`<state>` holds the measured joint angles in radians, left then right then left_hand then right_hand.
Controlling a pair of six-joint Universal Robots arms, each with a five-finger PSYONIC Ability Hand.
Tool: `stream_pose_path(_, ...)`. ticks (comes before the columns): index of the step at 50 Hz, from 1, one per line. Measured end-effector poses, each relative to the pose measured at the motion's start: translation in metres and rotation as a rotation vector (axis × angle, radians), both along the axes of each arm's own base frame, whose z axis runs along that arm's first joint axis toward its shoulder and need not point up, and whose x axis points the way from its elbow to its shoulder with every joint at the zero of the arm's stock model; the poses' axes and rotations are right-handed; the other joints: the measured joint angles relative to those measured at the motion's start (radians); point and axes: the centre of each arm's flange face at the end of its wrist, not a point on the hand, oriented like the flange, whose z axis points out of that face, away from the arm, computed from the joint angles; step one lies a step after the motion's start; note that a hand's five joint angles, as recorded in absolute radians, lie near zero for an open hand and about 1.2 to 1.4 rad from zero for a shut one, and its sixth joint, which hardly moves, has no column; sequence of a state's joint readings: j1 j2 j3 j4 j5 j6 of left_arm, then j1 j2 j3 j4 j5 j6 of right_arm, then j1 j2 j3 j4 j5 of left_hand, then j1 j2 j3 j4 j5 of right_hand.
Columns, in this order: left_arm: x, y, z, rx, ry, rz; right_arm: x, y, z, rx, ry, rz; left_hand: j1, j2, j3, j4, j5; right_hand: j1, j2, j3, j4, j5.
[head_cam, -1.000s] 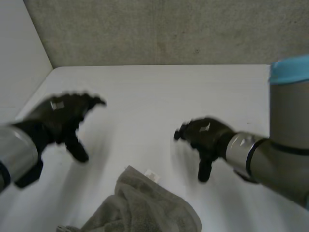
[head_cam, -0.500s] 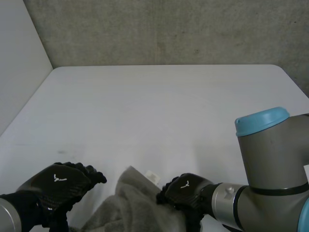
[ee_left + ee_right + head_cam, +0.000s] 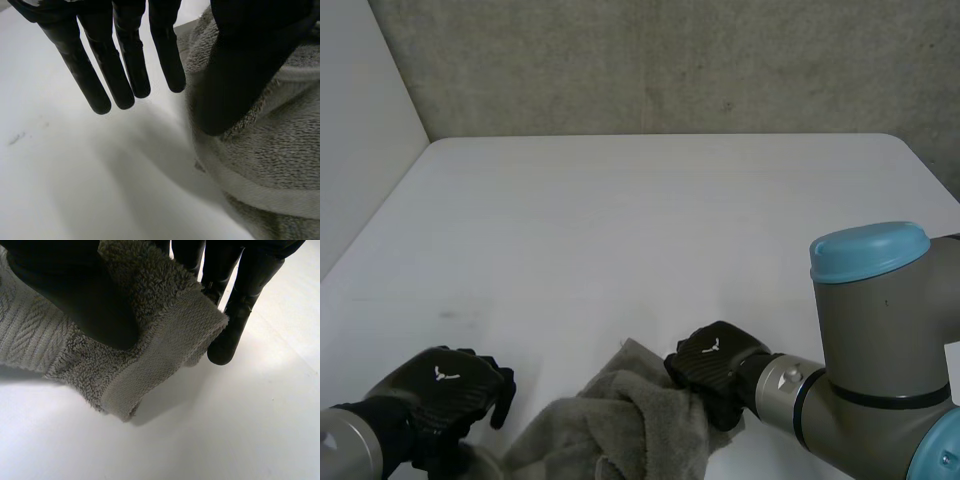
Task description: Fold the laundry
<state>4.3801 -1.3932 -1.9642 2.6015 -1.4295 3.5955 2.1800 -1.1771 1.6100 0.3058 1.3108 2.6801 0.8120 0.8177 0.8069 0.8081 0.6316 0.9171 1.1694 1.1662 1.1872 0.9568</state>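
Right hand (image 3: 75, 295): black; thumb laid across the upper face of the towel, fingers (image 3: 240, 300) straight on its other side, the cloth pinched between them
Towel (image 3: 160, 355): grey terry; corner held at the hand; flat woven hem band along the edge, herringbone strip beside the thumb
Table (image 3: 225, 435): white, the corner's shadow on it

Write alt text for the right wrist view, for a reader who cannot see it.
The right hand pinches the hemmed edge of a grey towel between its thumb and fingers. A corner of the towel juts out past the grip, over the white table.
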Motion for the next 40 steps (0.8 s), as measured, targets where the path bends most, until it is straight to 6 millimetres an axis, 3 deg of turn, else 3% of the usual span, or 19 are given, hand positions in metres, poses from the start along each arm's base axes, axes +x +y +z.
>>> stream_pose_path(2,-0.001,-0.002,-0.001,-0.009,0.000,-0.004,0.000,0.000,0.000,-0.001,-0.001,0.000,0.032,0.043,0.036,0.035,0.035,0.000,0.000,0.000,0.000,0.001)
stream_pose_path(3,-0.002,-0.004,-0.002,-0.023,0.001,-0.007,0.000,-0.001,0.001,-0.003,-0.002,0.000,0.242,0.213,0.221,0.218,0.222,0.000,0.000,0.000,0.000,0.002)
stream_pose_path(6,-0.003,-0.008,-0.003,-0.041,0.006,-0.010,0.001,-0.001,0.001,-0.005,-0.004,0.001,0.310,0.319,0.322,0.323,0.321,0.000,0.000,0.000,0.000,0.003)
stream_pose_path(16,-0.012,-0.030,-0.021,-0.066,0.016,-0.015,0.006,-0.010,0.008,-0.045,-0.016,-0.004,0.344,0.390,0.399,0.399,0.384,0.000,0.000,0.000,0.000,0.005)
stream_pose_path(21,-0.018,-0.049,-0.016,-0.132,0.036,-0.014,0.012,-0.026,0.020,-0.125,-0.024,-0.024,0.349,0.397,0.406,0.406,0.388,0.000,0.000,0.000,0.003,0.005)
stream_pose_path(25,-0.029,-0.083,0.013,-0.317,0.095,-0.009,0.022,-0.053,0.048,-0.281,-0.050,-0.066,0.350,0.398,0.408,0.407,0.391,-0.001,0.000,0.000,0.005,0.005)
stream_pose_path(28,-0.038,-0.109,0.047,-0.494,0.153,0.001,0.032,-0.079,0.083,-0.455,-0.112,-0.128,0.351,0.398,0.408,0.407,0.391,-0.001,0.000,0.008,0.006,0.005)
stream_pose_path(30,-0.043,-0.127,0.080,-0.650,0.205,0.016,0.036,-0.093,0.105,-0.557,-0.163,-0.169,0.354,0.398,0.408,0.407,0.391,-0.001,0.000,0.010,0.006,0.005)
stream_pose_path(32,-0.046,-0.142,0.115,-0.804,0.261,0.039,0.041,-0.110,0.143,-0.720,-0.266,-0.238,0.354,0.399,0.409,0.407,0.392,-0.001,0.000,0.016,0.006,0.005)
stream_pose_path(36,-0.049,-0.154,0.178,-1.072,0.380,0.101,0.041,-0.125,0.210,-0.997,-0.494,-0.352,0.356,0.399,0.409,0.408,0.393,-0.001,0.000,0.019,0.006,0.005)
stream_pose_path(40,-0.051,-0.154,0.196,-1.157,0.443,0.133,0.036,-0.128,0.238,-1.112,-0.599,-0.403,0.357,0.399,0.409,0.408,0.394,-0.001,0.000,0.024,0.006,0.007)
